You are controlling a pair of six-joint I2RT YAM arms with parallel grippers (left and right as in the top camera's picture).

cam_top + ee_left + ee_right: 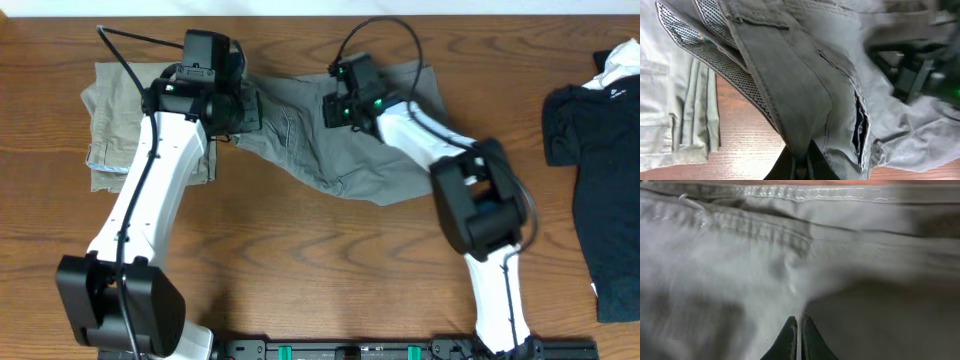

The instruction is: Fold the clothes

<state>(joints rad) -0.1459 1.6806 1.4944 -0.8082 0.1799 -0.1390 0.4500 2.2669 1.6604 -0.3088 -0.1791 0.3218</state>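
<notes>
**Overhead:** the clothes [300,145] lie at 12 o'clock on the tabletop [320,270], a wrinkled grey band stretched between the two arms. The left hand [238,108] has the 9 o'clock end and the right hand [338,105] sits on the cloth nearer the middle. Folded khaki trousers [110,125] lie just beside the left hand, at 9 o'clock from it. A black garment [590,150] lies well apart at 3 o'clock. One risk is that a pull toward 9 o'clock drags grey cloth over the khaki pile and disturbs it.

**Left wrist:** the left hand [801,164] is pressed together on a thick seamed part of the clothes [790,85], which hang lifted off the wood. The mesh pocket lining shows at 11 o'clock. The khaki trousers [665,110] lie close at 9 o'clock. Several layers are bunched in the grip, so a sharp tug may let some slip out.

**Right wrist:** the right hand [799,332] has its tips pressed together, with a ridge of the clothes [840,255] running into them. It appears to pinch only a thin fold. If so, it may lift the top layer alone and leave the fold uneven, or the cloth may slide free as tension rises between the arms.
</notes>
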